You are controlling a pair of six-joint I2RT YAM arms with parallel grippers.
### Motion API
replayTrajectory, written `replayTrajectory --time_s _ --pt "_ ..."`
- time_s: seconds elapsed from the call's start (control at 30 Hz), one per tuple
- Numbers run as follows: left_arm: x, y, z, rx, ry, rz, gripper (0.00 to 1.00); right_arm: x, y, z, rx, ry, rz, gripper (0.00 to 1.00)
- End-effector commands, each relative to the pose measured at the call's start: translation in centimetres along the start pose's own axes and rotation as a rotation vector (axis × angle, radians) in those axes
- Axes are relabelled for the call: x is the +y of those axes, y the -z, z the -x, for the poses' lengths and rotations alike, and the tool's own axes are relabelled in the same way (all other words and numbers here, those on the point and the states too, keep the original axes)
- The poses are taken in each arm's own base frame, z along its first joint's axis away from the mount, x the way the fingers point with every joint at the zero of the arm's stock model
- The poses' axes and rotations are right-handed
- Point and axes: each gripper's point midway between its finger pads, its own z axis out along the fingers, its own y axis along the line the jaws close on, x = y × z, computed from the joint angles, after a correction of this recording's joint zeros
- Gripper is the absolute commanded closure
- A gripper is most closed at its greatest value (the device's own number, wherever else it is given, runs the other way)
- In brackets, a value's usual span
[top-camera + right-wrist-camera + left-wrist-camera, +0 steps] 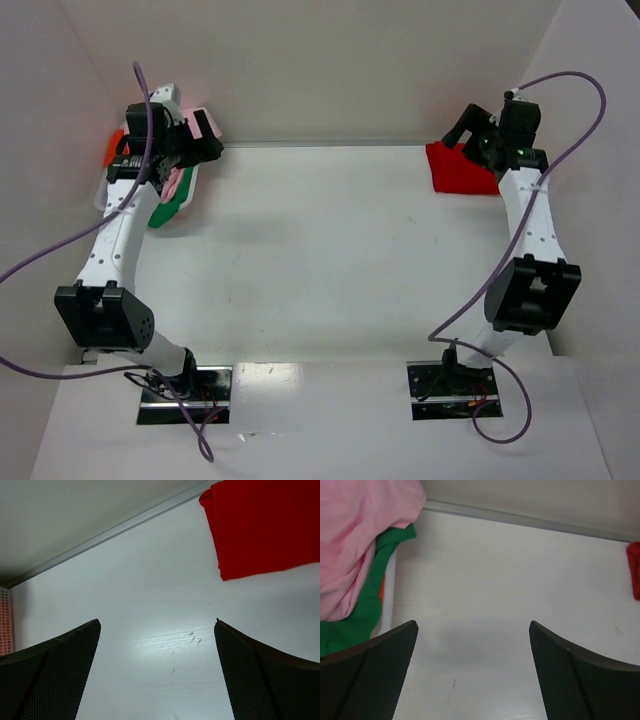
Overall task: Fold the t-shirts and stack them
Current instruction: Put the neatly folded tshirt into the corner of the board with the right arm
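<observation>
White walls [320,60] box in the table [320,250], and purple cables [572,73] loop off both arms. Far left, the pink shirt [350,540] lies heaped over the green shirt [365,605], with the orange shirt [112,148] peeking out behind. The red shirt [458,168] lies flat in the far right corner. The left gripper [472,624] reaches out beside the pile, jaws spread wide, holding nothing. The right gripper [157,621] hovers near the red shirt, equally wide and empty.

No writing, label, brand, number or sign can be read in any of the three views.
</observation>
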Motion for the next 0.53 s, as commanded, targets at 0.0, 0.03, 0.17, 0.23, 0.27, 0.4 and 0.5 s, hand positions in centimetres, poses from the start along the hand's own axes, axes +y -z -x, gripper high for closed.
replayTrajectory --time_s 0.0,0.03,0.17,0.23,0.27,0.4,0.5 --pt "3.0 -0.6 -2.9 0.072 0.018 0.13 0.0 1.0 2.7 0.4 -0.061 -0.031 0.018 0.0" --pt "2.9 -0.8 -3.6 0.09 0.03 0.121 0.0 0.6 2.9 -0.2 -0.052 -0.046 -0.003 0.0" --pt "2.2 -0.1 -5.3 0.137 0.061 0.082 0.0 -1.5 3.9 -3.1 -0.018 -0.084 -0.086 0.0" --pt "2.5 0.1 -6.3 0.155 0.064 0.087 0.0 -2.1 4.3 -3.3 -0.02 -0.085 -0.118 0.0" --pt "2.5 0.3 -6.5 0.155 0.064 0.087 0.0 -2.5 4.4 -4.0 -0.013 -0.087 -0.132 0.0" --pt "2.3 0.2 -7.5 0.184 0.069 0.069 0.0 -2.7 6.3 -3.1 -0.061 -0.05 -0.155 0.0" --pt "1.7 0.3 -7.3 0.184 0.062 0.034 0.0 -2.7 7.2 -3.1 -0.076 -0.036 -0.159 0.0"
